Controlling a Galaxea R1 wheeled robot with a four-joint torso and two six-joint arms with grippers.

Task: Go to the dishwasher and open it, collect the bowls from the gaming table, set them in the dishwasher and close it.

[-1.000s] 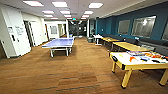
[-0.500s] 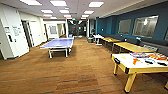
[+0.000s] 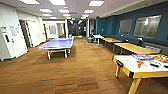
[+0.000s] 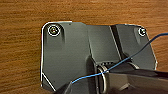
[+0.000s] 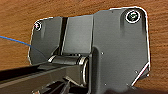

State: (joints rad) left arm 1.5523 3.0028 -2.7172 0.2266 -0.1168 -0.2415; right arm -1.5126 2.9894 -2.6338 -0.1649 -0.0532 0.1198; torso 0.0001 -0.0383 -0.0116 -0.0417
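1. Jaws of both grippers cannot be made out: each wrist view looks down past the robot's own dark plate onto brown wood-grain floor [image 4: 22, 50], so whether they stand wide or narrow cannot be told.
2. From the head view, a long open room with a brown floor [image 3: 75, 72] stretches ahead under ceiling light panels.
3. At mid-left stands a blue table-tennis table [image 3: 57, 43] on pale legs.
4. Along the dark teal wall on the right runs a row of yellow-topped tables [image 3: 133, 48], one behind another.
5. Nearest, at the lower right, a pale yellow game table [image 3: 138, 67] on yellow legs carries small colourful items near its far right edge; they are too blurred to name, and no bowls can be picked out.
6. No dishwasher can be seen in this room, so its place cannot be told.
7. As a judgement: a dishwasher door is stiff, fairly heavy and hinged low, best taken at its top edge or handle.
8. Bowls would likely be light, rigid and slippery; a rim pinch would suit.
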